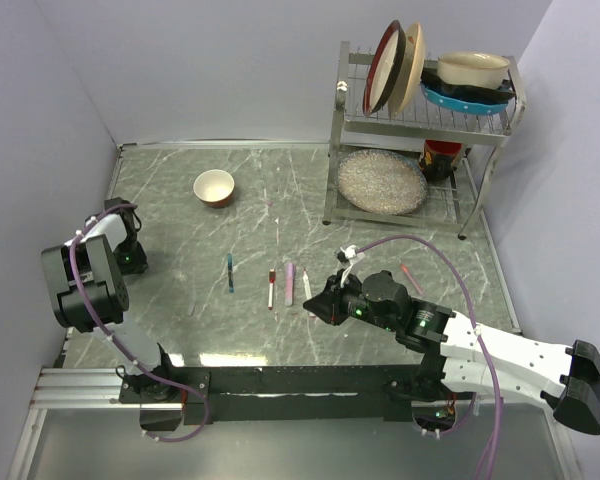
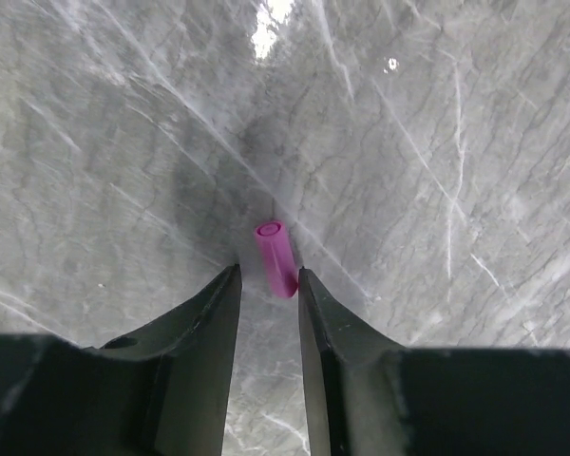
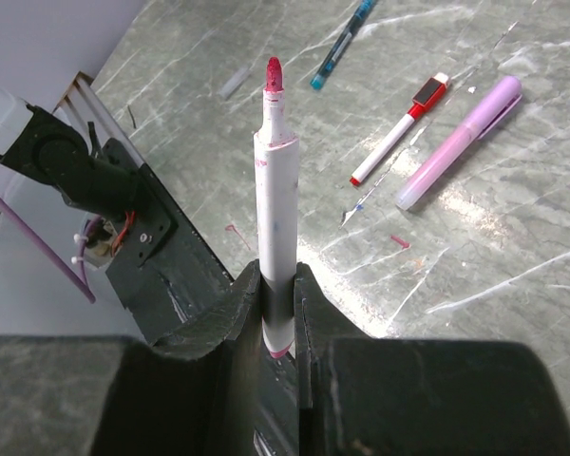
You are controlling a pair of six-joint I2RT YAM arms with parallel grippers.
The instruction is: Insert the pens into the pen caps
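Note:
My right gripper (image 3: 277, 271) is shut on the lower barrel of a white pen (image 3: 275, 180), whose bare pink-red tip points up and away from it. In the top view this gripper (image 1: 315, 305) sits at the table's middle front with the pen (image 1: 307, 291). Beyond it lie a teal pen (image 3: 342, 43), a red-capped white pen (image 3: 399, 128) and a lilac highlighter (image 3: 461, 142). My left gripper (image 2: 268, 271) is open low over the table at the left (image 1: 135, 262). A magenta pen cap (image 2: 276, 256) lies flat just at its fingertips, its near end against the right finger.
A small bowl (image 1: 214, 187) stands at the back left. A metal dish rack (image 1: 470, 215) with plates and bowls fills the back right. A small pink-red piece (image 1: 410, 278) lies to the right of my right gripper. The left arm's base (image 3: 85, 180) shows in the right wrist view.

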